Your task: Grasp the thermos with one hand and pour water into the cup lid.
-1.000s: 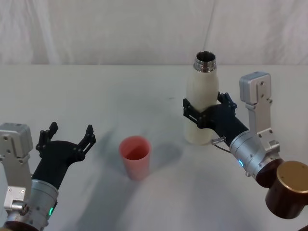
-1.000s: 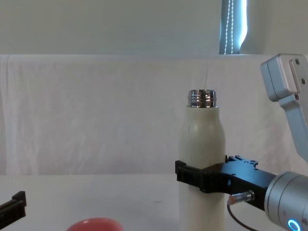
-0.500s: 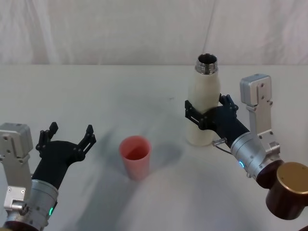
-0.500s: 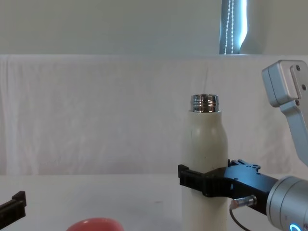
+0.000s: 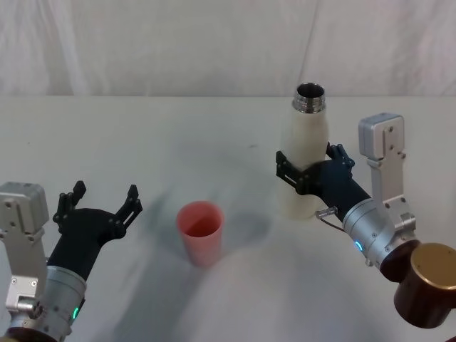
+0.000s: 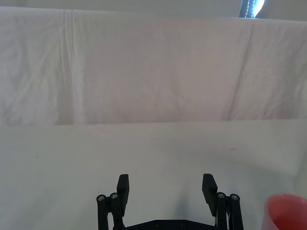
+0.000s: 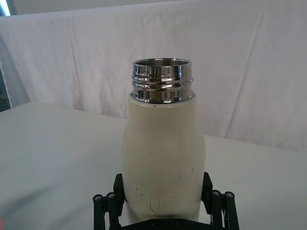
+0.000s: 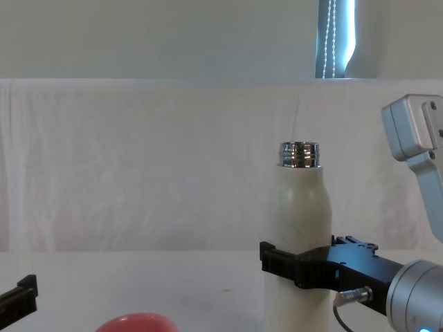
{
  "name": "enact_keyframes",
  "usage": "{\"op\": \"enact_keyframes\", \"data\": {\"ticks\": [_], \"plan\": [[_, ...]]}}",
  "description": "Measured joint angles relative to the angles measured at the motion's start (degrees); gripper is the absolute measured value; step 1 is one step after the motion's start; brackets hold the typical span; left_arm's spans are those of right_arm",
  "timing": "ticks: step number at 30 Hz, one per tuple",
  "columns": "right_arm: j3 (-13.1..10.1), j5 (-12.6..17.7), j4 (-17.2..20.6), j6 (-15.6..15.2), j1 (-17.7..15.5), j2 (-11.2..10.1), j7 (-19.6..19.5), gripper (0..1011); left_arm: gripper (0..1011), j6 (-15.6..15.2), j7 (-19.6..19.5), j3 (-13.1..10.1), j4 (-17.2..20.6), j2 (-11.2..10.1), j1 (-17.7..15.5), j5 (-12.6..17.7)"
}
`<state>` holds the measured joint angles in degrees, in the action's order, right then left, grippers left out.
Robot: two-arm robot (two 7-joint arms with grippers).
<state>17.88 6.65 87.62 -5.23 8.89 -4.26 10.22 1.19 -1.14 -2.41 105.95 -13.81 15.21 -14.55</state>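
Observation:
The cream-white thermos (image 5: 305, 146) stands upright at the right of the table, its open chrome neck (image 7: 162, 81) uncapped. My right gripper (image 5: 308, 169) is shut on its lower body, one black jaw on each side, also in the right wrist view (image 7: 162, 191) and the chest view (image 8: 297, 266). The thermos (image 8: 299, 207) has its base at or just above the tabletop. The coral-pink cup lid (image 5: 201, 231) stands upright and open at the table's middle, well left of the thermos. My left gripper (image 5: 103, 194) rests open at the lower left, empty (image 6: 165, 184). The water is hidden.
A white cloth covers the table (image 5: 142, 142), and a white curtain (image 8: 138, 159) hangs behind it. My right arm's grey bracket (image 5: 381, 146) rises right of the thermos, with its brown joint (image 5: 427, 281) at the lower right. Bare tabletop lies between the cup lid and the thermos.
My right gripper has carried the thermos downward and slightly to the right, keeping it upright. The left gripper and the cup lid have not moved.

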Motion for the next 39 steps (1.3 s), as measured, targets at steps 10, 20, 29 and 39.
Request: {"op": "enact_keyframes", "data": {"ticks": [10, 20, 29, 39], "plan": [[-0.4, 0.9, -0.1, 0.0, -0.2, 0.1, 0.1, 979, 1001, 0.0, 0.0, 0.0, 0.0, 0.0, 0.0, 0.0], [-0.6, 1.2, 0.0, -0.5, -0.1, 0.0, 0.1, 1002, 1001, 0.0, 0.0, 0.0, 0.0, 0.0, 0.0, 0.0], [-0.7, 1.5, 0.6, -0.8, -0.3, -0.3, 0.1, 1002, 1001, 0.0, 0.0, 0.0, 0.0, 0.0, 0.0, 0.0], [-1.0, 1.7, 3.0, -0.9, -2.0, -1.1, 0.1, 1002, 1001, 0.0, 0.0, 0.0, 0.0, 0.0, 0.0, 0.0]]}}
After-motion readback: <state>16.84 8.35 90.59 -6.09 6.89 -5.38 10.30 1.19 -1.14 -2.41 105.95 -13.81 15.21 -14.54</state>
